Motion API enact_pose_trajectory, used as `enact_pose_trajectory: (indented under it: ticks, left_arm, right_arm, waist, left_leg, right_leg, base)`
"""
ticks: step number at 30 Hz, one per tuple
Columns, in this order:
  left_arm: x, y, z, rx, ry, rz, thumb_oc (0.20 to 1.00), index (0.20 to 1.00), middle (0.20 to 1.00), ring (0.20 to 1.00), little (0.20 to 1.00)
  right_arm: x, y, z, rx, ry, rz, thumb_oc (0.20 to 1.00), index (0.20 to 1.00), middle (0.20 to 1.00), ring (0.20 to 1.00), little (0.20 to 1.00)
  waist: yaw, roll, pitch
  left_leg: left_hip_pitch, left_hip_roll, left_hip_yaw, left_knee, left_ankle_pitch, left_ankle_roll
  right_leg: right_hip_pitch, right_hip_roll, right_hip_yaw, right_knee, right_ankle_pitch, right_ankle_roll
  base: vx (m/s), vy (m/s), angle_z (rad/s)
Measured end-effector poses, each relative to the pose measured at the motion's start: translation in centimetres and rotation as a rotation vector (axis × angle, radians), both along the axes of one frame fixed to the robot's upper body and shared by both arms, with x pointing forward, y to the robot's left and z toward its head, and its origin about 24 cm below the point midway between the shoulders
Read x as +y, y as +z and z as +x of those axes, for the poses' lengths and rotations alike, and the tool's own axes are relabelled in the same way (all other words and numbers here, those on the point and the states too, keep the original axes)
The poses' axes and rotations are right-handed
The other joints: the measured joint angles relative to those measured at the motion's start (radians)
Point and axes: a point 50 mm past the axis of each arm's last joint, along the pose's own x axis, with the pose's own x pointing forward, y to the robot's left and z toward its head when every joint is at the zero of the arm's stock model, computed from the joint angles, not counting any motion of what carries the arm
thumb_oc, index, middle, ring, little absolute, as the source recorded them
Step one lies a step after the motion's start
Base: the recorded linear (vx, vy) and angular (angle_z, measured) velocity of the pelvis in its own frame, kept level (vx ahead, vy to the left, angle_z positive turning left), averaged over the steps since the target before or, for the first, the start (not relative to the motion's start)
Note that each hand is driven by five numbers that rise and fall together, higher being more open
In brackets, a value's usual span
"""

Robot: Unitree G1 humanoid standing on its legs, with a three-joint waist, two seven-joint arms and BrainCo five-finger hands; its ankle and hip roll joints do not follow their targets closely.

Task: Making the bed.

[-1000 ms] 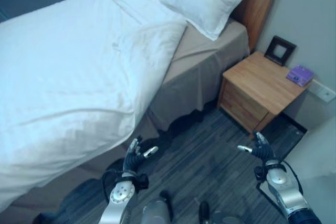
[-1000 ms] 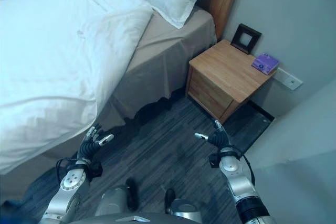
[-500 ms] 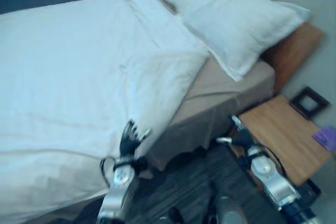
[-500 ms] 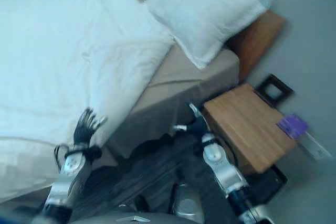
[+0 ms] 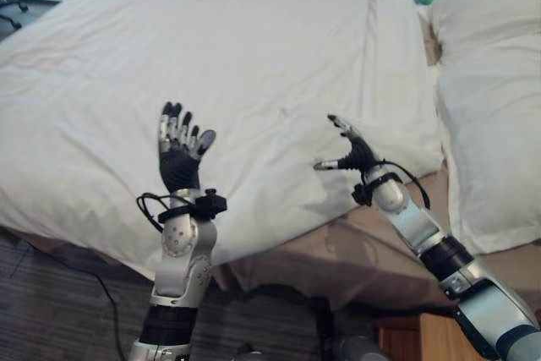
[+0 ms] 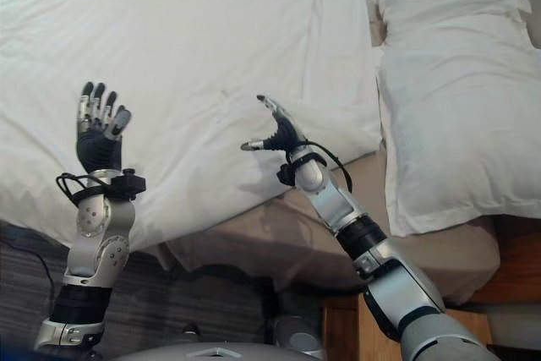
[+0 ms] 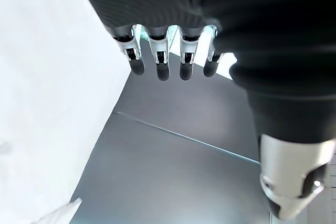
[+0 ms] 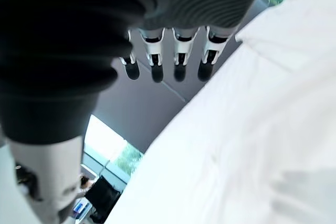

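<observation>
The white duvet (image 5: 211, 65) lies spread over the bed (image 6: 321, 238) and covers most of it, with its side edge hanging over the near edge of the bed; at the head end the brown sheet (image 5: 389, 243) stays bare, and a white pillow (image 6: 448, 99) lies there beside the folded duvet corner. The left hand (image 5: 179, 148) is raised above the near edge of the duvet, its fingers straight and apart, holding nothing. The right hand (image 5: 348, 148) hovers over the duvet corner near the head end, fingers extended and thumb spread, also empty; I cannot tell if a fingertip touches the cloth. Compared with one second ago, both hands were low over the dark floor, well apart from the bed, and now both are lifted in front of the duvet. The camera has also turned, so the nightstand is only partly in sight.
</observation>
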Motion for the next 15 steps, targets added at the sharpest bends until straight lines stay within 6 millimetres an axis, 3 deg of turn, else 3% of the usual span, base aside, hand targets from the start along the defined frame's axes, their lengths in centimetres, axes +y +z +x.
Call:
enact_pose_trajectory:
  ticks: [2,9,11,15]
  left_arm:
    - [0.6,-0.2,-0.3,0.007,0.039,-0.005,1.0,1.0,1.0,1.0,1.0]
    - [1.6,-0.8,0.1,0.041,0.105,-0.023,1.0,1.0,1.0,1.0,1.0]
    - [1.7,-1.2,0.9,0.066,0.114,-0.034,1.0,1.0,1.0,1.0,1.0]
    - [2.0,-1.1,3.1,0.11,0.122,-0.003,1.0,1.0,1.0,1.0,1.0]
  right_arm:
    - [-0.9,0.2,0.3,-0.015,-0.032,-0.033,1.0,1.0,1.0,1.0,1.0]
    - [-1.4,0.8,1.2,-0.029,-0.072,-0.108,1.0,1.0,1.0,1.0,1.0]
    - [-1.4,1.9,2.3,-0.053,-0.099,-0.16,1.0,1.0,1.0,1.0,1.0]
    - [-0.9,6.5,4.2,-0.154,-0.15,-0.215,1.0,1.0,1.0,1.0,1.0]
  waist:
    - [0.003,0.044,0.004]
    - [0.011,0.024,-0.002]
    - [0.015,0.024,-0.002]
    - [0.02,0.025,-0.001]
  left_leg:
    - [-0.001,0.026,-0.009,-0.016,0.038,0.0]
    - [-0.038,-0.009,-0.042,-0.023,0.055,0.014]
    - [-0.049,-0.013,-0.049,-0.023,0.056,0.016]
    - [-0.103,-0.016,-0.06,-0.023,0.064,0.019]
  right_leg:
    - [0.054,0.026,0.001,-0.055,-0.007,0.006]
    - [0.028,-0.011,-0.051,-0.059,-0.002,0.01]
    - [0.023,-0.016,-0.067,-0.059,-0.002,0.01]
    - [-0.024,-0.02,-0.081,-0.059,0.0,0.012]
  base:
    - [0.07,-0.084,-0.08]
    - [0.06,-0.06,0.16]
    - [0.01,-0.047,0.18]
    - [-0.06,-0.035,0.09]
